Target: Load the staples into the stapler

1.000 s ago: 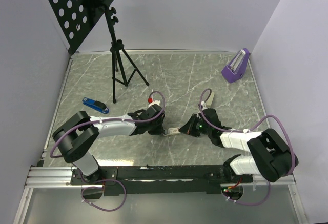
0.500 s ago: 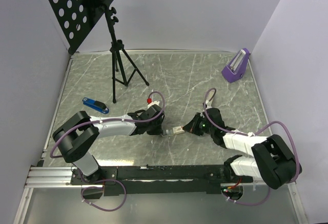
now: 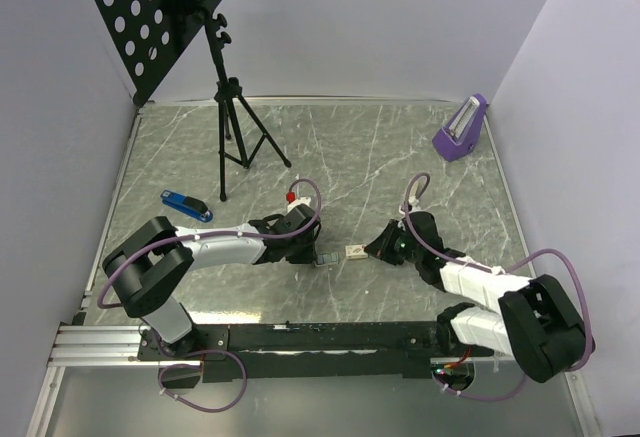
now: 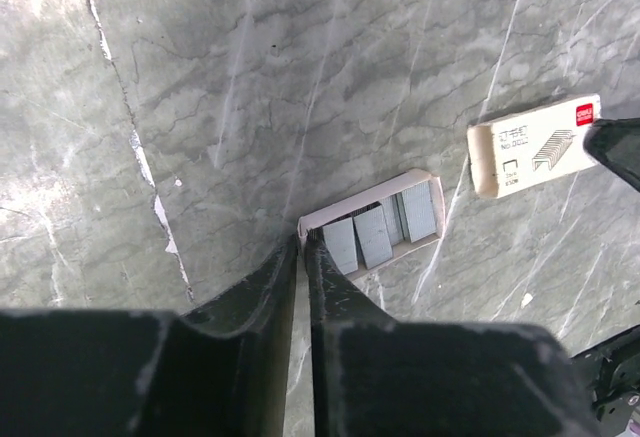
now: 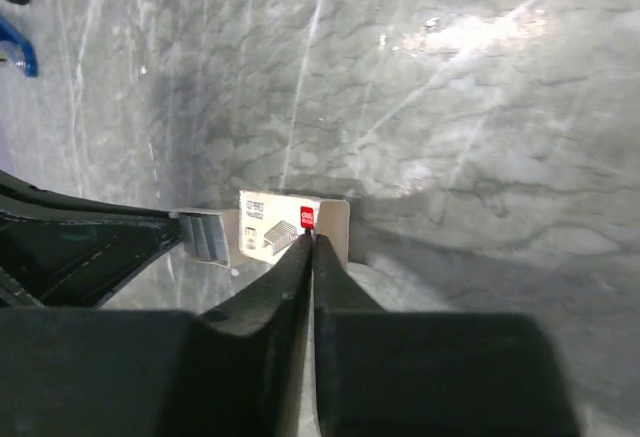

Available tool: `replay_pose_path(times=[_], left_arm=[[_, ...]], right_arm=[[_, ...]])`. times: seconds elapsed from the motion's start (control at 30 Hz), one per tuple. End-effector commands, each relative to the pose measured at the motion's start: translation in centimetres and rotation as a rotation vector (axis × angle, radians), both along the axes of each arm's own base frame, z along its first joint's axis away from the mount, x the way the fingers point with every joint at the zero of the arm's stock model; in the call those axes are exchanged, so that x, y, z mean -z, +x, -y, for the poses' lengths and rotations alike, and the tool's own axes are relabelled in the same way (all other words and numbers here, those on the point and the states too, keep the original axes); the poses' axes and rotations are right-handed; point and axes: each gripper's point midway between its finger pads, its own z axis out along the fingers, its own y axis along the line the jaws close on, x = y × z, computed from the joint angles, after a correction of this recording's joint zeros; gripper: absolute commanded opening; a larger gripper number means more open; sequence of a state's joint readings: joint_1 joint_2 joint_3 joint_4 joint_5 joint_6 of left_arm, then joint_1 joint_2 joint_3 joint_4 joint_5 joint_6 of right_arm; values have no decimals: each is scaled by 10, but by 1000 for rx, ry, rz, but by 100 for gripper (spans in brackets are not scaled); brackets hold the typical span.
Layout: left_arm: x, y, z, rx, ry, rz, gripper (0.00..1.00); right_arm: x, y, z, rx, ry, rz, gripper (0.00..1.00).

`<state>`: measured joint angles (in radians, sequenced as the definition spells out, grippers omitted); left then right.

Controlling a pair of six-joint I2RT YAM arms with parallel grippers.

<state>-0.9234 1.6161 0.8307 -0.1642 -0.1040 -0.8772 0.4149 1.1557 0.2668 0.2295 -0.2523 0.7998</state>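
Staple tray (image 4: 375, 227), open side up, and box (image 4: 535, 144) lie apart, long axes in line across the table (image 3: 400, 157), between left gripper (image 4: 302, 240) and right gripper (image 5: 311, 240), each nearly closed; grip cannot be told.

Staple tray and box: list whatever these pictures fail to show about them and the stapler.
- Left wrist view: whether the left tool pinches the staple tray; its fingertips cover the tray's corner.
- Right wrist view: whether the right tool grips the staple box; its fingertips hide the box's near edge.
- Right wrist view: the stapler, cut off by the left edge.
- Top view: the box's print, too small to read.
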Motion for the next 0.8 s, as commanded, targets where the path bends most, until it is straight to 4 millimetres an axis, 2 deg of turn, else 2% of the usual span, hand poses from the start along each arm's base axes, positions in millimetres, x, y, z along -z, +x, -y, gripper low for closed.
replay_pose_path(times=[0.0, 0.03, 0.3, 0.4, 0.5, 0.53, 0.6, 0.63, 0.67, 0.73, 0.77], left_arm=[[-22, 11, 3, -27, -34, 56, 21], [-24, 12, 2, -32, -35, 59, 23], [-37, 17, -11, -88, -43, 102, 45], [-44, 16, -20, -115, -50, 120, 56], [-53, 17, -37, -172, -43, 153, 69], [-59, 18, -47, -213, -48, 177, 72], [-60, 16, -65, -266, -17, 188, 81], [-66, 18, -81, -339, -16, 215, 85], [-64, 15, -95, -375, 21, 212, 95], [-70, 13, -120, -486, 28, 230, 99], [-68, 10, -141, -535, 86, 242, 99]], right_arm=[[-5, 4, 9, 31, -22, 40, 19], [-5, 4, 10, 35, -29, 42, 24], [-11, 2, 17, 53, -52, 57, 43], [-18, 1, 20, 60, -63, 71, 53], [-26, 0, 24, 69, -73, 90, 63], [-32, 1, 24, 70, -71, 106, 69], [-39, -2, 26, 67, -70, 119, 76], [-40, -5, 26, 62, -74, 111, 77], [-47, -5, 27, 62, -65, 133, 80], [-51, -10, 27, 53, -65, 139, 87], [-59, -10, 27, 49, -51, 167, 91]])
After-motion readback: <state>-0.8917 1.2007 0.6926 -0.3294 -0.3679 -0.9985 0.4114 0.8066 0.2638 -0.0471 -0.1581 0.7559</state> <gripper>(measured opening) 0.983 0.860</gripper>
